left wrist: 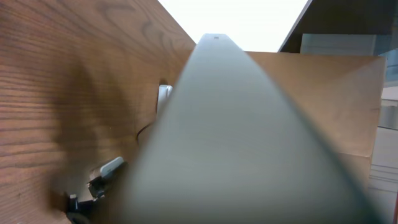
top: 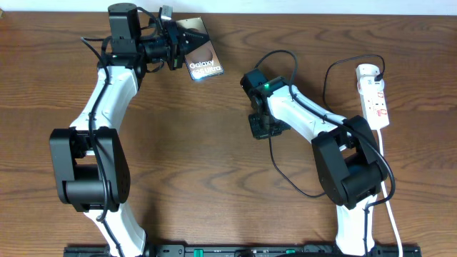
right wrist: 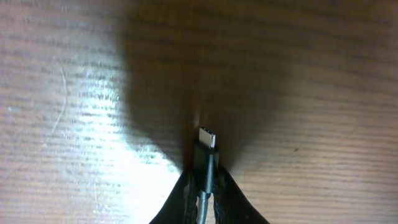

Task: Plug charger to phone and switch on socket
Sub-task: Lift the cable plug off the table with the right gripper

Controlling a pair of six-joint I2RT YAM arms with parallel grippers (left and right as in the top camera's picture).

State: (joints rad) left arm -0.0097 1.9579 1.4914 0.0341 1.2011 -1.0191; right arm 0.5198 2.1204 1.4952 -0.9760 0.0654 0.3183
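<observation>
Black and limp, the charger (right wrist: 208, 142) is pinched just behind its stiff tip by the right gripper's (right wrist: 206, 182) 2 fingers, tip jutting ahead; the left gripper (top: 187, 43) clamps the rigid, probably slick phone (top: 206, 68).

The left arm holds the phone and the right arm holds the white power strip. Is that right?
Not quite. The left gripper does hold the phone, but the right gripper pinches the tip of the charger cable, as the right wrist view shows. The power strip lies apart from that gripper.
</observation>
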